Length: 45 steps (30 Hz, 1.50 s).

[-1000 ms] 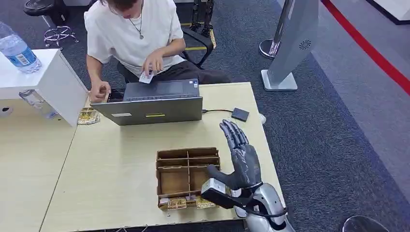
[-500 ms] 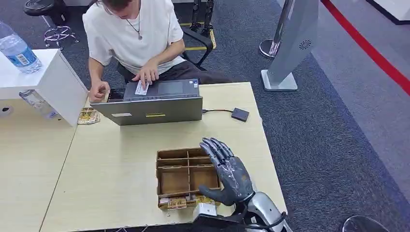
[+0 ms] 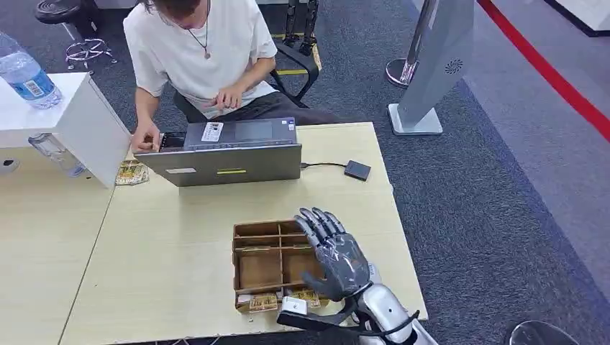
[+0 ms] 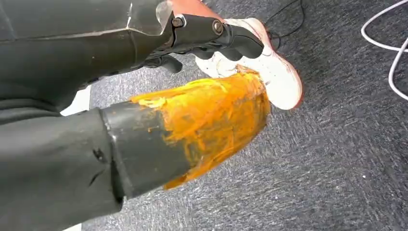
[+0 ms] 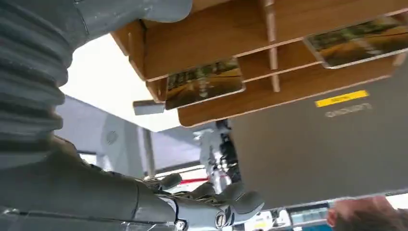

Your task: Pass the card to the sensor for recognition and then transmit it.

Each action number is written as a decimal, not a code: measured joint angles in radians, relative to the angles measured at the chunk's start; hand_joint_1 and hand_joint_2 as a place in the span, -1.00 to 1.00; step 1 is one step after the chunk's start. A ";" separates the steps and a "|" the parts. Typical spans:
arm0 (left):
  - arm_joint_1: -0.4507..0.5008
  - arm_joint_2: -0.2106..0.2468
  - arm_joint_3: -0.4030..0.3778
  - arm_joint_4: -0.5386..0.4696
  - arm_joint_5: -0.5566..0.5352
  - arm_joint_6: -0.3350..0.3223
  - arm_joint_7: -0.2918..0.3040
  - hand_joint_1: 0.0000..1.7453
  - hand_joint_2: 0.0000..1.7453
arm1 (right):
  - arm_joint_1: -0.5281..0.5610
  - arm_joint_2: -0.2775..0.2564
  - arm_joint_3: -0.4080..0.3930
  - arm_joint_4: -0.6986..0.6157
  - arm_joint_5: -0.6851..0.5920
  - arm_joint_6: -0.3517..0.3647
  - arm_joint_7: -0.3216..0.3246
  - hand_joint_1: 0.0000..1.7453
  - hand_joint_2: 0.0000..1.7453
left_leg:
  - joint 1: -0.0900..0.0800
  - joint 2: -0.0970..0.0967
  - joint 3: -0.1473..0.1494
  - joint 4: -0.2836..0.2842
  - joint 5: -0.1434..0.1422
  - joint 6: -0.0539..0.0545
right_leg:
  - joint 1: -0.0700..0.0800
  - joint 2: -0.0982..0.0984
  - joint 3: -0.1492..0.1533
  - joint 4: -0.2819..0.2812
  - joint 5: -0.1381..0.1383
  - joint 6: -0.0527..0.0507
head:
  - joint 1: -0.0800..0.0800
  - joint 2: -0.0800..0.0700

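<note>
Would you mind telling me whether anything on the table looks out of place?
A small pile of cards lies loose on the table beside the laptop, outside the wooden card box. The right robot hand hovers open over that box.

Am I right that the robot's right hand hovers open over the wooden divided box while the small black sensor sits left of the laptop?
Not quite: in the head view the small black sensor sits right of the grey laptop. The right hand does hover open over the wooden divided box.
</note>
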 joint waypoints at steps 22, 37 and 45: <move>0.000 0.001 0.000 0.000 0.001 -0.001 0.001 -1.00 -1.00 | -0.032 0.000 0.013 0.069 0.046 -0.019 0.046 -0.74 1.00 | 0.000 0.000 0.000 0.000 0.000 0.000 | 0.000 0.000 0.000 0.000 0.000 0.000 | 0.000 0.000; 0.000 0.001 0.000 0.000 0.000 -0.003 0.002 -1.00 -1.00 | -0.041 0.000 0.015 0.077 0.051 -0.019 0.049 -0.38 1.00 | 0.000 0.000 0.000 0.000 0.000 0.000 | 0.000 0.000 0.000 0.000 0.000 0.000 | 0.000 0.000; 0.000 0.001 0.000 0.000 0.000 -0.003 0.002 -1.00 -1.00 | -0.045 0.000 0.015 0.082 0.052 -0.019 0.058 -0.22 1.00 | 0.000 0.000 0.000 0.000 0.000 0.000 | 0.000 0.000 0.000 0.000 0.000 0.000 | 0.000 0.000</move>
